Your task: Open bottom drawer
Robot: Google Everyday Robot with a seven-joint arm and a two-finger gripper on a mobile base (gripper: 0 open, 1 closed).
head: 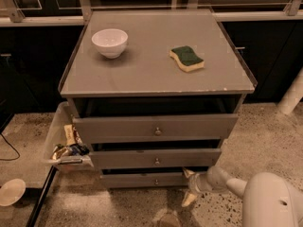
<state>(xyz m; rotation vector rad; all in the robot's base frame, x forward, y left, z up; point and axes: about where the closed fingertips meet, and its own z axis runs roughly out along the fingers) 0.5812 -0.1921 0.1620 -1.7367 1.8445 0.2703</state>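
Speckled floor: claw beside bottom drawer; side bin holds packets.

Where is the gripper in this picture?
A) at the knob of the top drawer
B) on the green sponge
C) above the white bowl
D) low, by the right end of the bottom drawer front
D: the gripper is near the floor at the right end of the bottom drawer, to the right of its knob.

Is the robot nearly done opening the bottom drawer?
Not yet. Done: the gripper is down beside the right end of the bottom drawer. In hand: its open fingers sit there, not on the knob. Left: pulling the drawer out; it looks nearly closed.
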